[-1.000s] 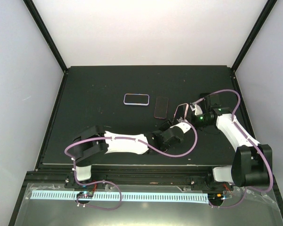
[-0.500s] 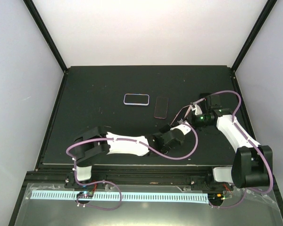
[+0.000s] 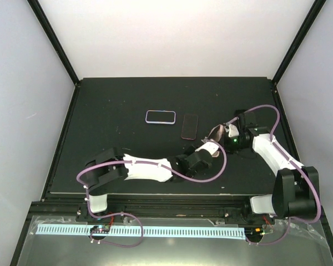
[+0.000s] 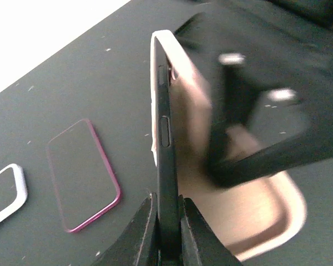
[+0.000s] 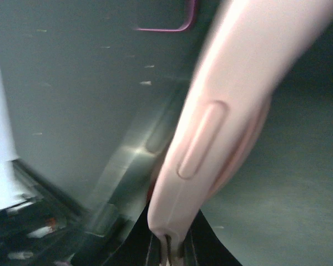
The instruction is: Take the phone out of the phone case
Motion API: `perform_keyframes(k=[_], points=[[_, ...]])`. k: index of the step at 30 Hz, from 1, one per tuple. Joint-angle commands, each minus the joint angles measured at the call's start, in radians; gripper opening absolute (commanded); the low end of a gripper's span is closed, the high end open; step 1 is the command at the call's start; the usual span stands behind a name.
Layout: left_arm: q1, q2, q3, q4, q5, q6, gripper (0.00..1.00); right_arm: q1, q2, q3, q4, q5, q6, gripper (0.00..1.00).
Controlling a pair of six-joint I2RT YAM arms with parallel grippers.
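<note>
Pinching phone (image 4: 165, 138) edge-on with left gripper (image 4: 166, 224), fingers pressed on it, above table (image 3: 111, 111) right of centre. Clamping pink case (image 5: 211, 127) rim with right gripper (image 5: 169, 246). Holding case splayed off phone at near end, touching at far end. Lying flat to the left, just beside each other: magenta phone (image 4: 83, 174), white phone (image 4: 3, 194).

The table (image 3: 111, 144) has a dark, matte top with some small pale specks on it. Two things lie flat on it near the middle. The white-rimmed device (image 3: 160, 117) lies crosswise, and the pink-rimmed device (image 3: 190, 126) lies near it on the right, not touching it.
</note>
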State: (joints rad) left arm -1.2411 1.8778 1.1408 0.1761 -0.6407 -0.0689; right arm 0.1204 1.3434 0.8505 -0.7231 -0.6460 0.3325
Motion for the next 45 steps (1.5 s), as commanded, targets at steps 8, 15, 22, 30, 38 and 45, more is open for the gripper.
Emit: perform_keyframes(k=[8,15,22,30,38,45], points=[[0.075,-0.205,-0.124,-0.053,-0.064,-0.082,0.02,-0.034,0.013,-0.044,0.199,0.259,-0.132,0.01],[0.078,-0.256,-0.193,-0.321,-0.248,-0.097,0.02,-0.073,-0.102,0.012,0.125,0.028,-0.437,0.01],[0.082,-0.254,-0.23,-0.459,-0.367,-0.074,0.02,-0.136,-0.206,0.006,0.103,-0.022,-0.5,0.01],[0.143,-0.098,-0.173,-0.432,-0.312,0.05,0.02,-0.158,-0.186,0.032,0.06,-0.096,-0.534,0.01],[0.214,0.083,-0.013,-0.438,-0.258,0.164,0.02,-0.165,-0.251,0.033,0.051,-0.086,-0.549,0.01],[0.266,0.223,0.162,-0.487,-0.183,0.174,0.09,-0.198,-0.278,0.019,0.045,-0.086,-0.545,0.01]])
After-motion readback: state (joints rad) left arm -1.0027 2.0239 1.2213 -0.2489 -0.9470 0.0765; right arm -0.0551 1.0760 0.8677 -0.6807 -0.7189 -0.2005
